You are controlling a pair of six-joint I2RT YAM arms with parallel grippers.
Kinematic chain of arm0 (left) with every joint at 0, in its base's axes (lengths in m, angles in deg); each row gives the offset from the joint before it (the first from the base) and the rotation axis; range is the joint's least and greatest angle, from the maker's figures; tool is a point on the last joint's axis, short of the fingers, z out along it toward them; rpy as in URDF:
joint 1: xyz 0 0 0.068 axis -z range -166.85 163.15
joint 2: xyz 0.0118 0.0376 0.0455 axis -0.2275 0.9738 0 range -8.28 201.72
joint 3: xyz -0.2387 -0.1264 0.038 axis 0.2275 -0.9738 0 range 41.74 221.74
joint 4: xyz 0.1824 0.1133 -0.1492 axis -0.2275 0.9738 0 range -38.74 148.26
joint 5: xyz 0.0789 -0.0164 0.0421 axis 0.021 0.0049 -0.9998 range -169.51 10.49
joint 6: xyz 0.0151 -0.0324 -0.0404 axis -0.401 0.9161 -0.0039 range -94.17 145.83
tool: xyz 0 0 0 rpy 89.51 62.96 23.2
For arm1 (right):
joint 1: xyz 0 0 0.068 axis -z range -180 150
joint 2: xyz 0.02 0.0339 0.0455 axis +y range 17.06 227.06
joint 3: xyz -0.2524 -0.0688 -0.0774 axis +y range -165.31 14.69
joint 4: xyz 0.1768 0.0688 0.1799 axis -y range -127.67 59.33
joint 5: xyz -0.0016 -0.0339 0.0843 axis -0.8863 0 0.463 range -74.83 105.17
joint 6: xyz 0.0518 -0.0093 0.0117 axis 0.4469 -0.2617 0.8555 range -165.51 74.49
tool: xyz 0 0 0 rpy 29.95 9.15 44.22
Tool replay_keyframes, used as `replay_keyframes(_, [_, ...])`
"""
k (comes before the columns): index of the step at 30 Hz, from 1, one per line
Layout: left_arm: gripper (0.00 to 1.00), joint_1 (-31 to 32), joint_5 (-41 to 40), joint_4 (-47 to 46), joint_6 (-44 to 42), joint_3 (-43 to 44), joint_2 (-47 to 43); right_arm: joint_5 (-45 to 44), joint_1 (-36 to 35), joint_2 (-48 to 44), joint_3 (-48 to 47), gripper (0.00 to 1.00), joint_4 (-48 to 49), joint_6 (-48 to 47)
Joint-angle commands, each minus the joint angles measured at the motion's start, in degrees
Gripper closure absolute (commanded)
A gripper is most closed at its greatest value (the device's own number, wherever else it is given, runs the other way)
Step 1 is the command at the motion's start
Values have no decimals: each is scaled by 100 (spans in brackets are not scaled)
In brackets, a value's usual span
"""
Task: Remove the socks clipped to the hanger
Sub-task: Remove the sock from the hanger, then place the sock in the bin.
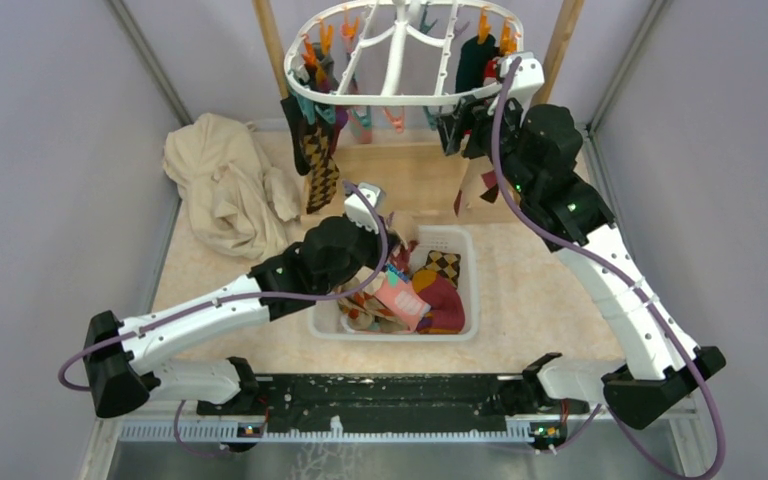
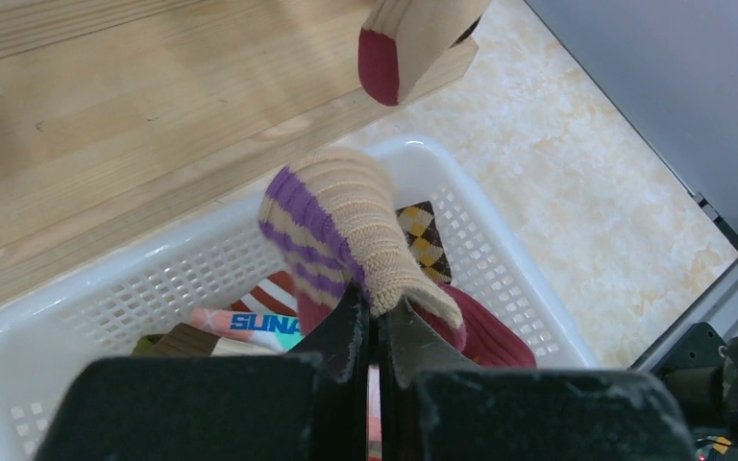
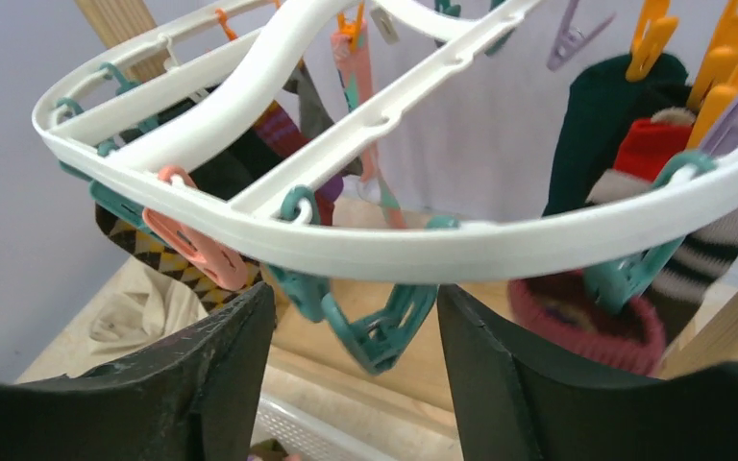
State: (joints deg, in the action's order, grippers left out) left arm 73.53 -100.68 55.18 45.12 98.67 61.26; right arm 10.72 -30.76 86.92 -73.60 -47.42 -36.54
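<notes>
The white oval hanger (image 1: 400, 98) hangs at the back with teal and orange clips. Socks hang from its left side, among them an argyle one (image 1: 320, 165), and from its right side, among them a dark green one (image 1: 475, 60). My left gripper (image 1: 392, 248) is shut on a beige sock with purple stripes (image 2: 332, 226) above the white basket (image 2: 500, 226). My right gripper (image 3: 356, 293) is open under the hanger's rim (image 3: 394, 252), with an empty teal clip (image 3: 384, 327) hanging between its jaws. Dark green (image 3: 596, 125) and red striped socks (image 3: 649, 154) hang to its right.
The basket (image 1: 468, 295) holds several loose socks (image 1: 435, 300). A beige cloth (image 1: 225, 185) lies at the left. Wooden posts (image 1: 270, 40) and a wooden base (image 1: 410, 175) carry the hanger. A beige sock with a red toe (image 2: 394, 48) hangs above the basket's far side.
</notes>
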Motion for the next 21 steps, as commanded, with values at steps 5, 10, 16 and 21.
replay_keyframes(5, [100, 11, 439, 113, 91, 439, -86, 51, -53, -634, 516, 32, 118, 287])
replay_keyframes(10, [99, 14, 588, 107, 84, 553, 69, -51, -53, -1127, 856, 32, -199, 404])
replay_keyframes(16, [98, 12, 666, -68, 24, 574, 401, -118, -52, -1706, 1266, 32, -515, 582])
replay_keyframes(21, [96, 1, 539, -471, -75, 437, 631, -249, -53, -2024, 1589, 32, -663, 648])
